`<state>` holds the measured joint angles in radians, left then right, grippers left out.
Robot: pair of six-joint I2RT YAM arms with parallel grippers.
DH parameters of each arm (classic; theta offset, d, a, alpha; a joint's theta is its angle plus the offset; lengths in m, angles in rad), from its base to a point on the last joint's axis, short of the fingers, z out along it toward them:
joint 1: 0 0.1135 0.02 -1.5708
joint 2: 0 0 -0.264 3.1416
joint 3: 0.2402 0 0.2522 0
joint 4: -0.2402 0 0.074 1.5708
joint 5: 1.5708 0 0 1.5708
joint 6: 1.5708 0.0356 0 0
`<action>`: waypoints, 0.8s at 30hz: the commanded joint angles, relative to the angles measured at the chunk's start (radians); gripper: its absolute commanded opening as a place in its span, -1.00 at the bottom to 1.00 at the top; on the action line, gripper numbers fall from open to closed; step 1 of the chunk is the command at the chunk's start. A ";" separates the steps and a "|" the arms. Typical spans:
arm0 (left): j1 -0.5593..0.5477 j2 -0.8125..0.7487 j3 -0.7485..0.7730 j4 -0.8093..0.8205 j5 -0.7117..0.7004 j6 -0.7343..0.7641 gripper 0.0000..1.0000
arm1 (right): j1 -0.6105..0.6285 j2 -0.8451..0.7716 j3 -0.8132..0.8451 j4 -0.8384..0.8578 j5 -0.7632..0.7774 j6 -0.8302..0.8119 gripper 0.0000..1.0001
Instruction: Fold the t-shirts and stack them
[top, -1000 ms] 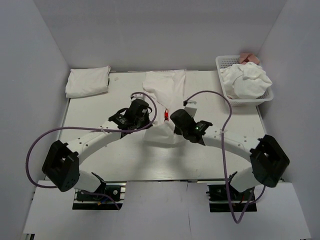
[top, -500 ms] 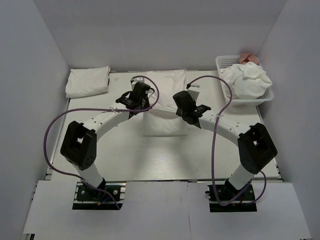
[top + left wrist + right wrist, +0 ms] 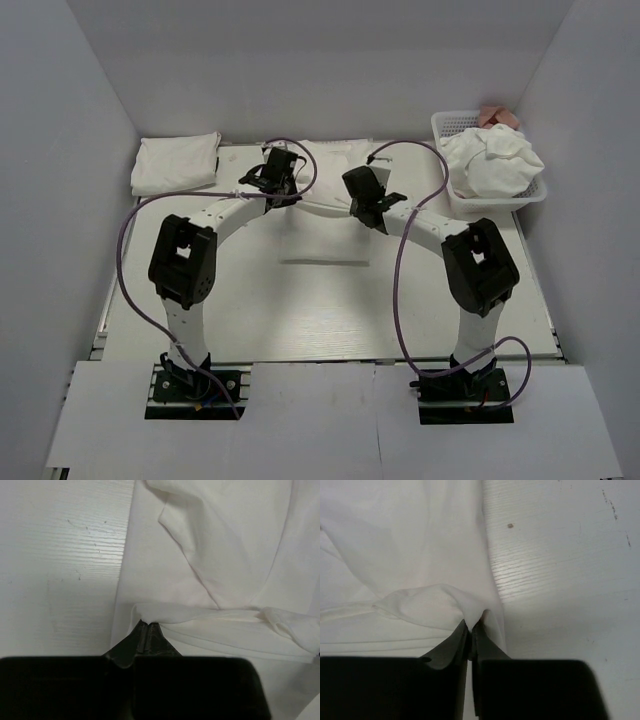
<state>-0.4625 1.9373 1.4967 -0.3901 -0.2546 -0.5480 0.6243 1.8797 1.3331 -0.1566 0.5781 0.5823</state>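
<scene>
Grey walls [image 3: 80, 110] enclose a pale grooved table [image 3: 300, 310]; upper centre, left gripper [image 3: 149, 626] and right gripper [image 3: 471, 625] each pinch the white t-shirt [image 3: 220, 555] by its edge.

The desk [image 3: 330, 310] is a white board with a fine ribbed grain and a low rim along its left and right edges. A white plastic basket [image 3: 455, 123] with mesh walls stands at the far right corner, and a small pinkish thing [image 3: 498, 115] lies in it, at its back edge. Plain pale grey walls close the far, left and right sides. Two white sheets [image 3: 300, 420] lie side by side along the near edge. The right wrist view shows a dark speck [image 3: 510, 526] on the board and thin scratches [image 3: 607, 500] nearby.
</scene>
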 commanded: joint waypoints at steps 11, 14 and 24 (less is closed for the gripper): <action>0.051 0.033 0.130 -0.064 0.071 0.031 1.00 | -0.072 -0.005 0.057 0.064 -0.153 -0.131 0.81; 0.051 -0.069 -0.002 -0.032 0.071 -0.007 1.00 | -0.071 -0.091 -0.077 0.176 -0.278 -0.167 0.81; 0.051 -0.348 -0.375 0.010 0.141 -0.058 1.00 | -0.075 -0.113 -0.243 0.465 -0.557 -0.213 0.81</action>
<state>-0.4107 1.6863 1.1763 -0.4080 -0.1452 -0.5808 0.5518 1.7302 1.0710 0.1699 0.1135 0.4023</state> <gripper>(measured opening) 0.997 0.904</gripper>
